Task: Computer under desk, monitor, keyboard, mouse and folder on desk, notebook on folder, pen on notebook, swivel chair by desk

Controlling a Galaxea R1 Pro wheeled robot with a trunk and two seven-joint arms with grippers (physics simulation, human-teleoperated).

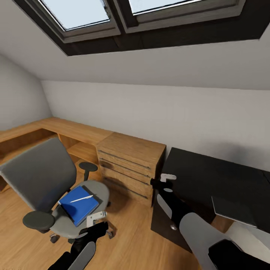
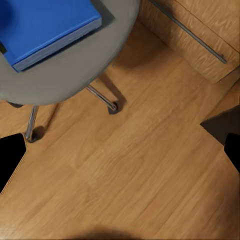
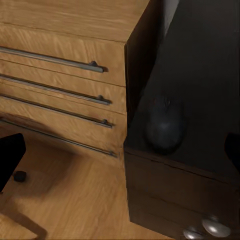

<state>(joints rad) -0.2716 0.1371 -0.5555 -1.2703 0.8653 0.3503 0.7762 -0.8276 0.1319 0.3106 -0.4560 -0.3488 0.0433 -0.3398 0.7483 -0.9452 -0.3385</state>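
I'm hovering my left gripper [image 1: 96, 218], fingers wide and empty, beside the swivel chair [image 1: 45, 180]; bumping it risks rolling the folder [image 1: 78, 204] away.

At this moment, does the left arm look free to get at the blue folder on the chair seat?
Probably yes: the left gripper hovers open beside the folder, with nothing between them; only the pen lies on top.

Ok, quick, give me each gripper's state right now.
Left gripper: open, holding nothing, beside the chair that carries the blue folder.
Right gripper: open, holding nothing, above the mouse on the black desk.
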